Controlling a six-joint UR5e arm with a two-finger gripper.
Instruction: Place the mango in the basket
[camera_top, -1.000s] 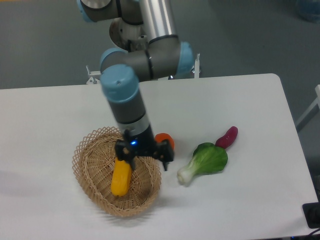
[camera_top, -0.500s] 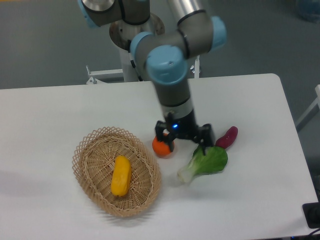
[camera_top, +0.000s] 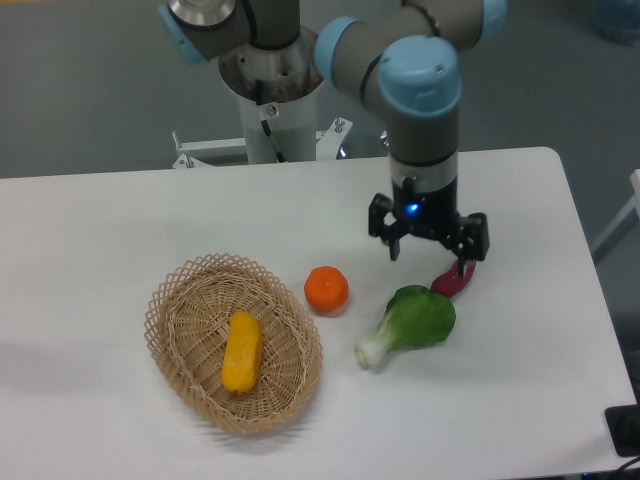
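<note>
Mango (camera_top: 242, 351): yellow-orange, elongated, lying lengthwise inside the basket.
Basket (camera_top: 180, 300): oval tan wicker, upright on the table.

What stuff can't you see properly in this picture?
- Purple vegetable: its upper end is hidden behind the end effector, camera view.
- Basket floor under the mango: covered by the fruit.
- Robot arm: its upper part is cut off by the top edge.
- Dark object: cut off by the right edge at the bottom corner, too little showing to name it.
- Underside of the orange and green vegetable: facing away.
</note>
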